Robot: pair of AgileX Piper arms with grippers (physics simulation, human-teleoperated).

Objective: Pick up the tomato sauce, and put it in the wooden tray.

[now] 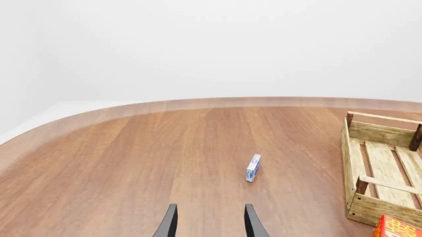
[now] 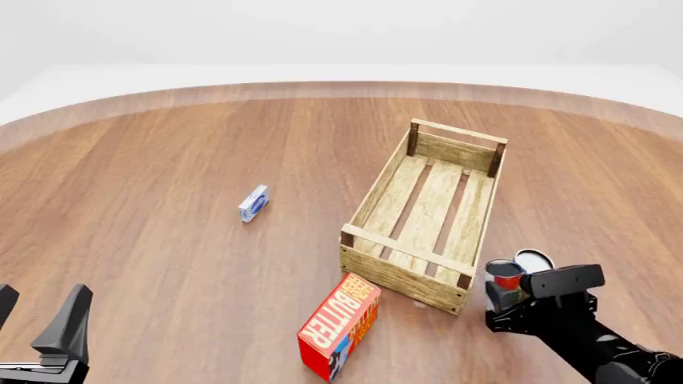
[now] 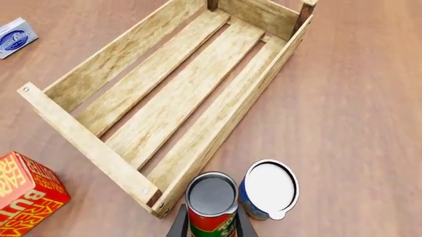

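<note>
The right end effector (image 3: 209, 228) straddles the tomato sauce (image 3: 212, 200) at the near right corner of the wooden tray (image 2: 373, 196), with the blue-labelled can (image 3: 267, 190) touching or just beside it on the far side and the tray's corner post close on the other. The tray's interior lies open from above, its slatted floor bare. A red butter box (image 2: 339, 324) stands on the worktop (image 2: 160, 176) just in front of the tray's near end. A small blue-and-white packet (image 2: 253, 203) sits alone on open wood ahead of the left end effector (image 1: 209, 222), well apart from everything.
</note>
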